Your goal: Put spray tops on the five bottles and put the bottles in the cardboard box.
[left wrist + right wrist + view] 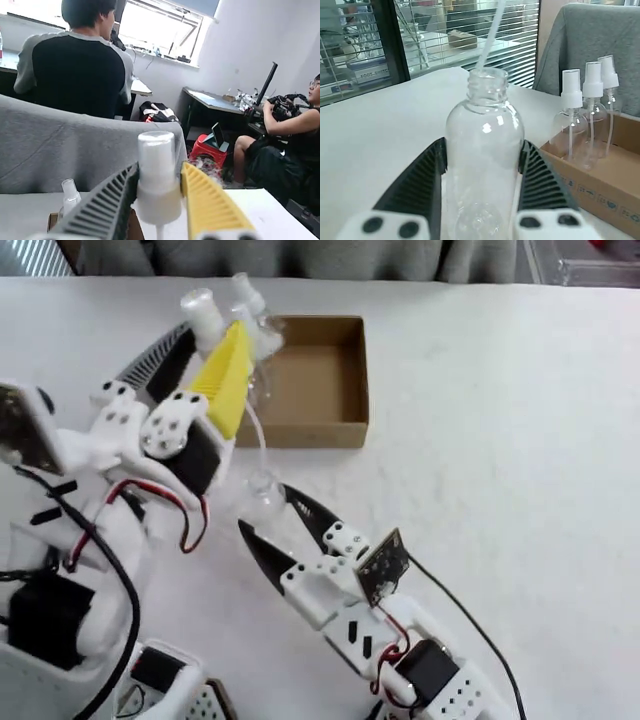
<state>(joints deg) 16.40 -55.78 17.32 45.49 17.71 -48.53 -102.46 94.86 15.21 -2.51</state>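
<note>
The white table (500,390) carried an open cardboard box (300,432) toward its far side, set flat on the bare surface with clear table all round it. A clear bottle (262,485) with an open neck stood upright just in front of the box's near wall, though whether its foot rested on the table could not be told. At the near edge the left arm (60,620) and the right arm (400,650) rose side by side.

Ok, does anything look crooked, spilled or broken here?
Nothing spilled or broken. The spray top in the left gripper hangs with its tube slanted over the open bottle held by the right gripper. Three capped bottles stand upright in the box.
</note>
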